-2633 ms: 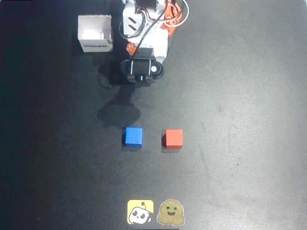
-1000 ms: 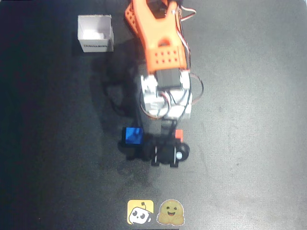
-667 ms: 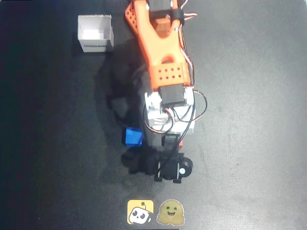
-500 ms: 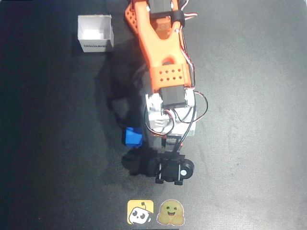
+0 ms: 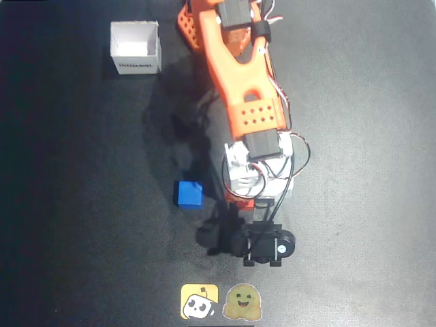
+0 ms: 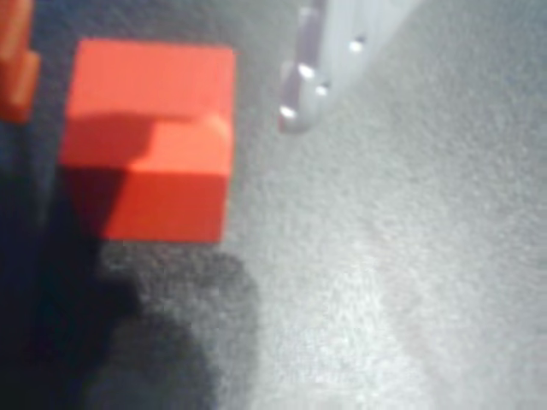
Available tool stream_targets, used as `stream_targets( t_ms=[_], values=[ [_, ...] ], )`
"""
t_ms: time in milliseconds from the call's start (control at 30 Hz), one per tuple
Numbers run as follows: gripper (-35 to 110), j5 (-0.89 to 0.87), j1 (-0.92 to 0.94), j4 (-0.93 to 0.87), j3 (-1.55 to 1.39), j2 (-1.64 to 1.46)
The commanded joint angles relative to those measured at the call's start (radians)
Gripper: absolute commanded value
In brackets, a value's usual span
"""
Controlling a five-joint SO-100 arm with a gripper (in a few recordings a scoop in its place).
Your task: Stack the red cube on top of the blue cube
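In the wrist view the red cube (image 6: pixel 149 141) rests on the dark table between my gripper's (image 6: pixel 158 73) two fingers. The orange finger (image 6: pixel 13 60) is at the left edge and the pale finger (image 6: pixel 303 77) is to the cube's right, with a gap on each side. The gripper is open. From overhead, the orange arm (image 5: pixel 245 102) reaches down the picture and its white wrist covers most of the red cube (image 5: pixel 238 201), leaving a thin strip visible. The blue cube (image 5: pixel 189 193) sits on the table just left of the wrist, clear of it.
A white open box (image 5: pixel 135 48) stands at the top left of the overhead view. Two stickers (image 5: pixel 221 302) lie at the table's bottom edge, just below the black wrist camera (image 5: pixel 269 246). The arm's shadow falls left of the arm.
The arm has unfolded from its base down the picture. In the last half second it swung to the right, uncovering a strip of the red cube. The blue cube has not moved.
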State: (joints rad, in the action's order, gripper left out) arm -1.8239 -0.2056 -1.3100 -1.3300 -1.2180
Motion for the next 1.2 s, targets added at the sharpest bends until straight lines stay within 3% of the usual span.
stream_targets(
  t_ms=[0, 467, 667, 767, 1167],
  values=[
    [23, -0.006, -0.002, 0.037, -0.021, -0.003],
    [19, -0.015, -0.002, 0.161, -0.164, -0.003],
    [0, -0.018, 0.006, 0.175, -0.189, -0.002],
    [0, -0.020, 0.008, 0.170, -0.189, -0.008],
    [0, 0.011, 0.060, -0.066, -0.106, -0.120]
  ],
)
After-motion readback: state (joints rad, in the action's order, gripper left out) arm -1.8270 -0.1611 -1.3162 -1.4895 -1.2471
